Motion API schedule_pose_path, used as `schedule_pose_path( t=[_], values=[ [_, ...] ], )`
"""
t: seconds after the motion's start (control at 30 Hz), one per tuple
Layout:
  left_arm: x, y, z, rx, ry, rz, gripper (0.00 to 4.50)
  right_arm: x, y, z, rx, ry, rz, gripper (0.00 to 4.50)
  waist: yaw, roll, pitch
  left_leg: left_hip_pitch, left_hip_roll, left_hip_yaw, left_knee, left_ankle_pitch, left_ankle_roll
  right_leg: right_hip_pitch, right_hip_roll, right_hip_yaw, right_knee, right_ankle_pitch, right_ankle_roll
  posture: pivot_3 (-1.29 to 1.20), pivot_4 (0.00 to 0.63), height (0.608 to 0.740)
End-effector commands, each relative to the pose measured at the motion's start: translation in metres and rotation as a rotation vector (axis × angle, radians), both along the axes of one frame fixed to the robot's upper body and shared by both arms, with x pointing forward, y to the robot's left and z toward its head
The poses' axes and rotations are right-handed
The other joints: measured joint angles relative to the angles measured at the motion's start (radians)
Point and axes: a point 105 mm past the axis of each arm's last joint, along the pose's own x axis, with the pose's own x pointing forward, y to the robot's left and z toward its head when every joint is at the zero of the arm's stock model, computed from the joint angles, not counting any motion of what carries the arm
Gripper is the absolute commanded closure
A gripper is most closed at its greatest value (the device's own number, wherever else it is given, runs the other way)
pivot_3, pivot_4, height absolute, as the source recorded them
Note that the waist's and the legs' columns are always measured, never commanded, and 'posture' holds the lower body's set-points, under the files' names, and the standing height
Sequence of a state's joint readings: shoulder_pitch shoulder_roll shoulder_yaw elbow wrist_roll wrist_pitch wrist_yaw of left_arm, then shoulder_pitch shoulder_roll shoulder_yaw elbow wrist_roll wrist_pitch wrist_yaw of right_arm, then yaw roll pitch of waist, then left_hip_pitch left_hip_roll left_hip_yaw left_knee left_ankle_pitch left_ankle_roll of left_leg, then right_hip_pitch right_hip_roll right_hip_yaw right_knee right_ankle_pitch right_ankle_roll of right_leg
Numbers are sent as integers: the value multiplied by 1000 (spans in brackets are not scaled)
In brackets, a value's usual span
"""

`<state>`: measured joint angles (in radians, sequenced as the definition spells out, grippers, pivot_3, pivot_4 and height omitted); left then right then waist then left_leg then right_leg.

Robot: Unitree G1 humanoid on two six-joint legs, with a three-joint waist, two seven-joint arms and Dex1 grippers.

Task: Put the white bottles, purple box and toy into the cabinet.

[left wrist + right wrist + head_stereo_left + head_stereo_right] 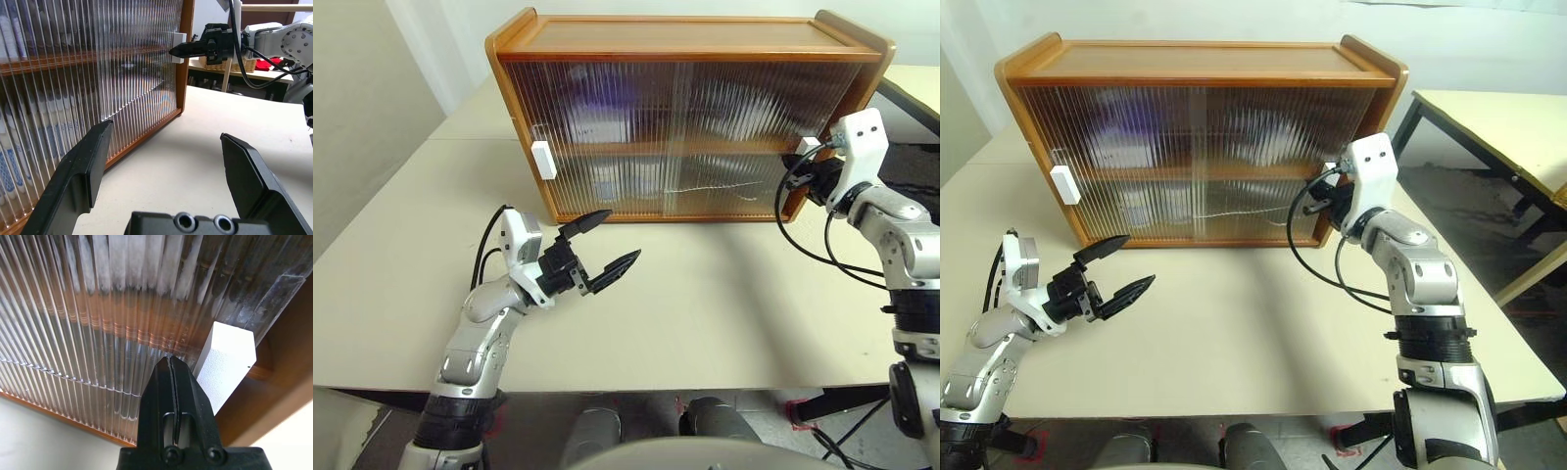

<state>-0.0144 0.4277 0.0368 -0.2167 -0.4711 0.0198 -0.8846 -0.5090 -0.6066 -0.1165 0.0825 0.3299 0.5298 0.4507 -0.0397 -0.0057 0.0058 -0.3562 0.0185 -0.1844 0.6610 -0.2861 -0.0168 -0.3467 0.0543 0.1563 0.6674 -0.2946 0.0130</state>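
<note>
We see the wide orange-brown wooden cabinet (685,113) standing on the pale beige desk (705,313), both of its ribbed translucent sliding doors drawn across the front. Our right end effector (170,363) has its two black fingers pressed together on nothing, their tips at the right door just beside the white rectangular handle (226,363), which lies on the side toward the cabinet's right post. That is the relation the next move turns on: the handle's long axis runs upright, the door slides level along the cabinet's long front, and we judge any push has to bear sideways on the handle. Our right arm is much the nearer to it; our left end effector (602,245) hovers over the bare desk in front of the cabinet's left half, fingers spread wide and holding nothing, well apart from the second white handle (544,160) at the left door's outer edge. By count we have one cabinet, two doors, two handles and two shelves. Behind the ribbed panels we make out a purple blur (602,93) on the upper shelf, probably the lavender tissue box, and pale blue-printed shapes (12,161) on the lower shelf; how many white bottles there are, and where the plush toy sits, we cannot tell.
</note>
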Motion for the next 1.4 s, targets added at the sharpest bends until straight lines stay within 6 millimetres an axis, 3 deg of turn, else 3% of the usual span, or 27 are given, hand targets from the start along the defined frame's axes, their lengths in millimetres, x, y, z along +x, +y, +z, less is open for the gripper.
schedule_pose_path(
  t=[0.03, 0.5, 0.7, 0.73, 0.8, 0.93, 1.0, 1.07, 1.2, 1.23, 1.33, 1.4],
  values=[
    [1, 1, -3, 15, 12, -4, 0, 2, -31, 4, -48, -8, -122, 4461, 1, 0, 0, 0, 0, 0, 0, 0, 0, 0, 0, 0, 0, 0, 0, -100, 0, 740],
    [1, 2, -4, 14, 16, -1, 0, -1, -42, 8, -93, -17, -145, 4461, 2, 0, 0, -1, -2, 0, 1, 1, 1, 0, -2, 0, 0, 1, 1, -103, 4, 740],
    [0, 5, -6, 14, 20, 11, 0, -3, -9, 16, 47, -36, 29, 4461, 1, 0, 0, -2, -2, 0, 0, 1, 1, -2, -2, 1, 0, 1, 1, -98, 7, 740],
    [0, 9, -6, 14, 24, 19, 0, -11, 13, 20, 90, -42, 170, 4461, 0, 0, 0, -3, -1, 0, 0, 1, 1, -3, -1, 1, 0, 1, 1, -96, 7, 740],
    [0, 15, -6, 18, 29, 36, 0, -24, 36, 24, 127, -39, 338, 4461, -5, 2, 0, -7, -1, 0, -1, 1, 0, -6, 0, 0, 0, 1, 1, -96, 7, 740],
    [0, 30, -5, 34, 34, 77, 0, -54, 57, 20, 194, 10, 579, 4461, -4, 1, 0, -8, 0, 1, -1, 5, -4, -7, 3, 0, 0, -1, 5, -91, 11, 740],
    [-1, 38, -5, 44, 39, 95, 0, -65, 59, 17, 204, 31, 649, 4461, -1, 1, 0, -8, -1, 1, -1, 7, -9, -5, 3, 0, 0, -3, 10, -91, 11, 740],
    [-1, 44, -5, 50, 41, 111, 0, -73, 59, 16, 217, 37, 697, 4461, 5, 1, 0, -9, -2, 1, -1, 8, -11, -5, 2, 2, 0, -8, 5, -87, 14, 740],
    [-4, 64, -1, 41, 41, 197, 0, -85, 39, 8, 328, 40, 715, 4461, 11, 0, 0, -9, -2, 1, -1, 7, -11, -3, 2, 2, 0, -10, 6, -92, 13, 740],
    [-6, 71, 0, 32, 43, 232, 0, -85, 26, 2, 346, 38, 673, 4465, 11, 0, 0, -9, -2, 1, -1, 7, -12, -3, 2, 2, 0, -10, 6, -89, 13, 740],
    [-5, 106, -9, 32, 97, 436, 0, -87, -13, -19, 368, 37, 538, 3883, 11, 0, 0, -8, -2, 1, -1, 6, -10, -3, 2, 2, 0, -11, 4, -83, 15, 740],
    [-1, 133, -17, 62, 131, 587, 0, -89, -34, -26, 383, 22, 465, 3129, 11, 0, 0, -8, -2, 1, -1, 3, -3, -3, 2, 2, 0, -11, 3, -79, 16, 740]
  ],
)
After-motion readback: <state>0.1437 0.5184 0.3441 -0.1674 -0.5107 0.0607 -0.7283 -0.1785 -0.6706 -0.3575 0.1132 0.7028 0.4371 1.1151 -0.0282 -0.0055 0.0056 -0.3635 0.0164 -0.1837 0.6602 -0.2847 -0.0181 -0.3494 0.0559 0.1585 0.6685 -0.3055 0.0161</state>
